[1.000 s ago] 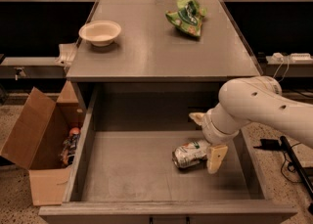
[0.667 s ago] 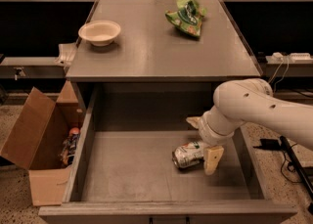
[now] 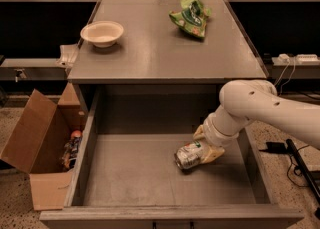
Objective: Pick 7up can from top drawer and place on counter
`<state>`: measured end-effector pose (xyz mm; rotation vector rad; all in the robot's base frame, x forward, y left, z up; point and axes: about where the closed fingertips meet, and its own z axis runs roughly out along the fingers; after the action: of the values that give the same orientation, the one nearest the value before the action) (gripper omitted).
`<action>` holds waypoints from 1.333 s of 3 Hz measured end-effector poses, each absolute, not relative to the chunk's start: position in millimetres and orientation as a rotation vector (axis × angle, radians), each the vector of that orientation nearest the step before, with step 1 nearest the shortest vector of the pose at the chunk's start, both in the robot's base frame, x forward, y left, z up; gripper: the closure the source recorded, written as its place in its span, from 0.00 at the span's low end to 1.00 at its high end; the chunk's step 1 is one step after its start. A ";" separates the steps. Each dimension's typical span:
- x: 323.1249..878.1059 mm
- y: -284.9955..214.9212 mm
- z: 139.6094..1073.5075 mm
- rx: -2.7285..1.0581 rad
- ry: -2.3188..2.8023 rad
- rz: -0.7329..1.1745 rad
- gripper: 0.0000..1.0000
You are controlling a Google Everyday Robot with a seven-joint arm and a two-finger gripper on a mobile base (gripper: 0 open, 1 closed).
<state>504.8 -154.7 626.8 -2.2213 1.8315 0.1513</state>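
Observation:
The 7up can (image 3: 187,155), silver-white with green marks, lies on its side on the floor of the open top drawer (image 3: 130,173), right of centre. My gripper (image 3: 204,147) reaches down into the drawer from the right on the white arm. Its cream fingers (image 3: 216,153) sit on either side of the can's right end and are closing on it. The can still rests on the drawer floor. The grey counter (image 3: 150,53) lies above and behind the drawer.
A cream bowl (image 3: 102,33) stands on the counter's left part and a green snack bag (image 3: 191,18) at its back right. An open brown cardboard box (image 3: 37,148) stands on the floor left of the drawer. Cables lie on the floor at the right.
The gripper has shifted slightly left and lower over the can, and its fingers have drawn together around the can's right end. The can has moved a little to the left.

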 end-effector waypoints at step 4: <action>527.4 -187.2 849.3 -1.757 1.573 0.209 1.00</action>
<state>527.4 -187.2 849.3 -1.7568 1.5729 0.2090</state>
